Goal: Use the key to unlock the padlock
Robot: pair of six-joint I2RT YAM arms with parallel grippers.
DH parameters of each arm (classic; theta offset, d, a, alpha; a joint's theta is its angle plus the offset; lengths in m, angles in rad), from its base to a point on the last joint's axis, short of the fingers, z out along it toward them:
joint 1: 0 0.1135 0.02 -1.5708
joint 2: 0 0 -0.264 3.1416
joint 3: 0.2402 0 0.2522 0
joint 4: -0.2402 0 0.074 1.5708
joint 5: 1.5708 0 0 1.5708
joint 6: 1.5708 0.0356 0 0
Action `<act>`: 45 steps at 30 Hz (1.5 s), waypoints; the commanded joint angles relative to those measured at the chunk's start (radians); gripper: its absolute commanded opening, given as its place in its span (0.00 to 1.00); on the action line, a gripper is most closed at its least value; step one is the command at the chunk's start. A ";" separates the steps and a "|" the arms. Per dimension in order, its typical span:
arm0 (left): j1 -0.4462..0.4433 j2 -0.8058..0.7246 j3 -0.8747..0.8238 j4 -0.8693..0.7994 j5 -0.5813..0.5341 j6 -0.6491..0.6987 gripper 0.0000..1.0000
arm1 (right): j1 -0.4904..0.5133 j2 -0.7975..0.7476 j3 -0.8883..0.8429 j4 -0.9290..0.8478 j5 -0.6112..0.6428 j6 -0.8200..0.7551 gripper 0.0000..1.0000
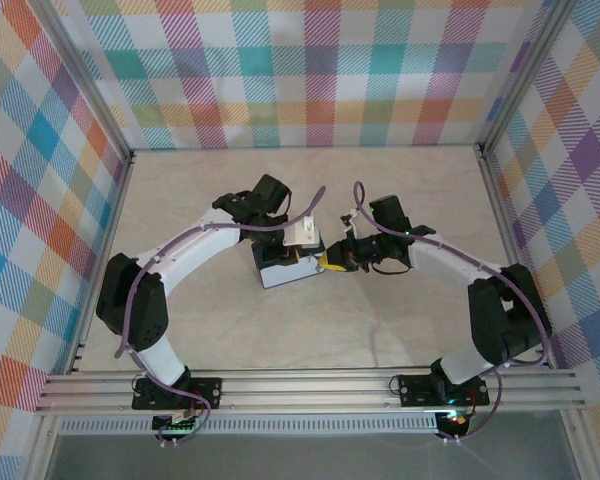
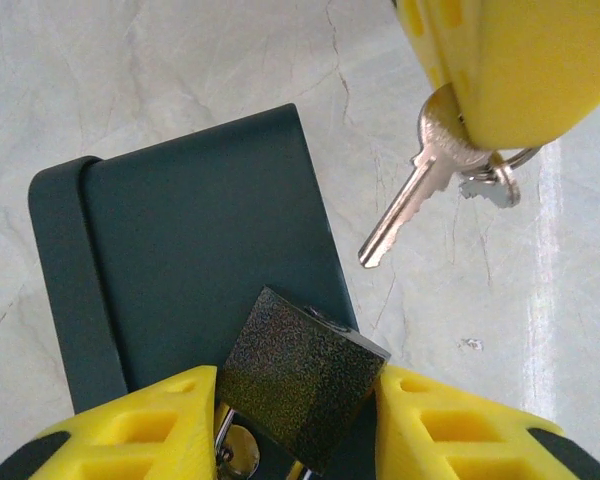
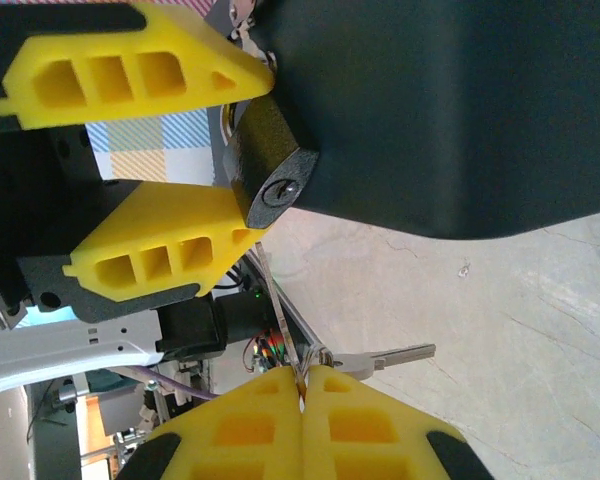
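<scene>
My left hand (image 2: 298,402) is clamped on the small, dark, grainy-bodied padlock (image 2: 302,368), with one yellow finger pressed to each side of its body. Just past the left hand's fingertips a dark slate-blue box (image 2: 195,260) stands on the pale marbled surface (image 2: 180,70), and the padlock lies against the box's face. My right hand (image 3: 302,385) is clenched on the thin silvery key (image 2: 405,205), pinching its head. The blade sticks out from the right hand's fingertips and points toward the padlock, but is apart from it. A second small key (image 2: 485,190) dangles on the ring just beside those fingertips. In the right wrist view, the padlock's keyhole (image 3: 283,188) faces my right hand, near its fingertips.
</scene>
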 commanded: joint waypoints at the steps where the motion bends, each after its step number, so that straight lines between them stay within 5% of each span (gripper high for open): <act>1: -0.010 0.009 -0.051 -0.024 0.013 -0.033 0.36 | -0.003 0.027 0.016 0.045 -0.042 0.032 0.00; 45: -0.048 -0.131 -0.281 0.212 -0.016 -0.132 0.37 | 0.001 0.181 0.095 0.190 -0.244 0.294 0.00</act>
